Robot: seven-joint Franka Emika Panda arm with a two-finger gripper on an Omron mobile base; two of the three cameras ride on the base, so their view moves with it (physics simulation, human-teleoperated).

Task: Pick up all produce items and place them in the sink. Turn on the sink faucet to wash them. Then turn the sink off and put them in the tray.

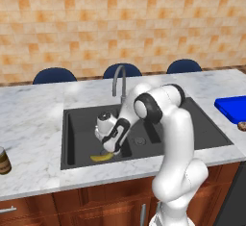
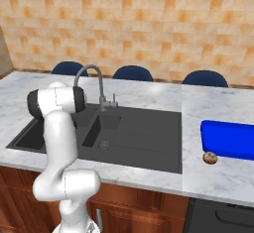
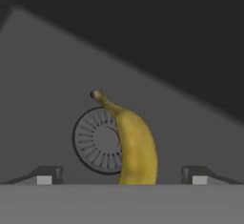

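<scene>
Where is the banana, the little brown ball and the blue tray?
banana (image 3: 136,147): hand view, middle of its yellow body, over the round drain.
little brown ball (image 2: 210,158): right base view, its centre.
blue tray (image 2: 230,139): right base view, its flat top.

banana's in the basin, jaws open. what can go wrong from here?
1. The banana lies partly over the drain in the sink; it may hamper draining once the water runs.
2. The gripper hangs low in the basin with jaws wide; lifting out carelessly could clip the faucet above.
3. The brown ball sits unwashed beside the blue tray, easy to skip.
</scene>
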